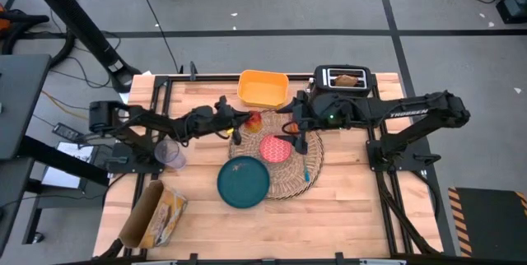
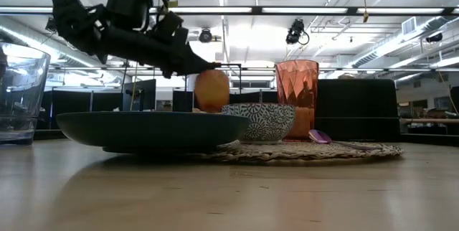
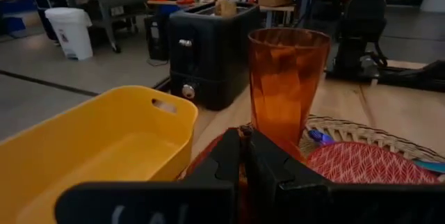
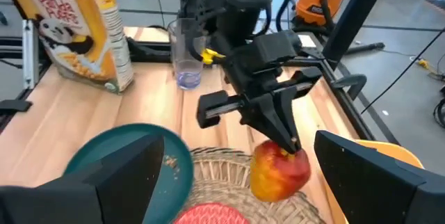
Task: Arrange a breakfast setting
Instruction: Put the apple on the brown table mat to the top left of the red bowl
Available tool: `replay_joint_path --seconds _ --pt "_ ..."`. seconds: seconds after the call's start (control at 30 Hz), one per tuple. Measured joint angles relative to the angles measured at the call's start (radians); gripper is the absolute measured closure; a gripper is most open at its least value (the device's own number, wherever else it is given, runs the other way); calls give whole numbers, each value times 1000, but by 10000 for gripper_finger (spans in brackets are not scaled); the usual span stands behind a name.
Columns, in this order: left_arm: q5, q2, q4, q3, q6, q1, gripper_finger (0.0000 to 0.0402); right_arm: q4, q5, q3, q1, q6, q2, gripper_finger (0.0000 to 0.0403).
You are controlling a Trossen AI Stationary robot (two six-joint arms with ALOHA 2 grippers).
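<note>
The blue-green spoon [image 1: 306,169] is seen lying on the round woven straw placemat [image 1: 317,154], its long axis running roughly from the near edge of the worktop [image 1: 329,216] toward the far edge, beside the small pink bowl [image 1: 275,148]; which end is the handle cannot be told.

The fruit [image 4: 279,170], rounded and shaded yellow-orange to red, is shown at the far left rim of the placemat. The left claw [image 4: 290,144] reaches in nearly level from the left of it, its fingertips brought together at the top of the fruit; whether a stem is pinched cannot be told.

The translucent orange cup [image 3: 288,85] is set upright on the placemat, faceted and tapering toward its base; its contents cannot be made out. The bowl is patterned red inside and dark-on-white outside [image 2: 259,121]; nothing is seen in it. The dark teal plate [image 1: 243,181] overlaps the placemat's near left edge and carries a few crumbs.

The right claw [image 1: 295,140] is held above the bowl and cup with its fingers spread wide, gripping nothing.

A toast slice [image 1: 347,79] is seen standing in the black toaster [image 1: 344,78]. The yellow tray [image 1: 263,89] holds nothing. A clear glass [image 1: 170,155] and a cereal box [image 1: 155,214] are on the left part of the worktop.
</note>
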Motion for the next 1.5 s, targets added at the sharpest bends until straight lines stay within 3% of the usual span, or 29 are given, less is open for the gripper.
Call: replay_joint_path --seconds 0.57,1.13,1.5 --pt "-21 230 141 1 -43 0 381 -67 42 0 58 44 -46 25" --pt "-18 224 135 1 -65 41 292 -135 44 0 57 69 -46 25" --pt "86 184 127 1 -73 45 217 -152 43 0 48 61 -50 25"
